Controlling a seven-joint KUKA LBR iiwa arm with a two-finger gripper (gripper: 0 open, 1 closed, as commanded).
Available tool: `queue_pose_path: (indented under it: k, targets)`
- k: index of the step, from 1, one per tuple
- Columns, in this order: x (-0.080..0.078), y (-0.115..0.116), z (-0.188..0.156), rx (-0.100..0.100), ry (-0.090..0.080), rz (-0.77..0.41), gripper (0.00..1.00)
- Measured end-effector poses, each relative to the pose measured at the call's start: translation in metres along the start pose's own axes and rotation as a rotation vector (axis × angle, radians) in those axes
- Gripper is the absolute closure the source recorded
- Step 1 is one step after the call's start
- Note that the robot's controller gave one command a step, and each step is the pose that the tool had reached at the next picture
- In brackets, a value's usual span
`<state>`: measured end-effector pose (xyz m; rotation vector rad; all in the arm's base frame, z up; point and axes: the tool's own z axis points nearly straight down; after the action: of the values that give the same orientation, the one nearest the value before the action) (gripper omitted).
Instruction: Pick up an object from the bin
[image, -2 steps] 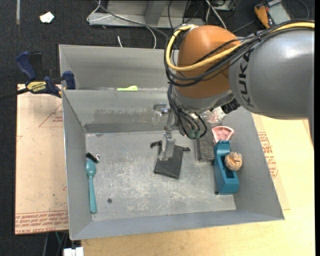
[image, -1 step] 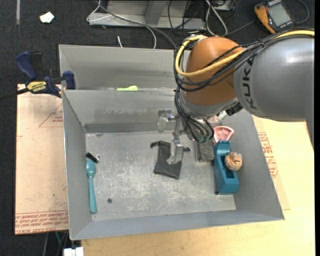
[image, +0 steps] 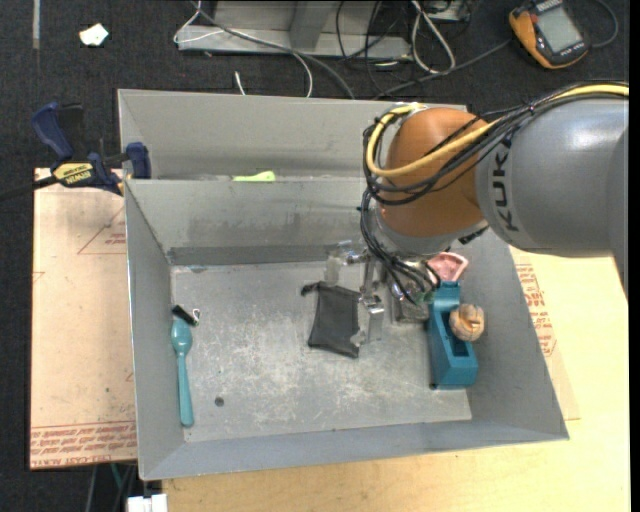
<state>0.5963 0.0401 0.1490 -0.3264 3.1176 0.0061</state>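
While hand (image: 368, 300) hangs mid-bin, blk cloth (image: 333, 322) lies just beside; grip state unclear.

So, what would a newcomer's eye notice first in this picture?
First, the big grey arm with its orange cover, reaching in from the right; its hand is low at the middle of the bin, next to a dark flat piece. Then the blue tape dispenser on the right and the teal spoon on the left.
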Motion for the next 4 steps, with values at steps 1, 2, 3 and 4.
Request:
queue_pose_path:
  k: [1,2,3,4]
  targets:
    - [-0.006,-0.017,0.048,0.002,-0.008,0.017,0.0]
    - [0.007,-0.016,0.079,0.0,-0.003,0.117,0.0]
    - [0.011,-0.024,0.077,-0.001,-0.001,0.114,1.0]
    - [0.011,-0.024,0.077,-0.001,-0.001,0.114,1.0]
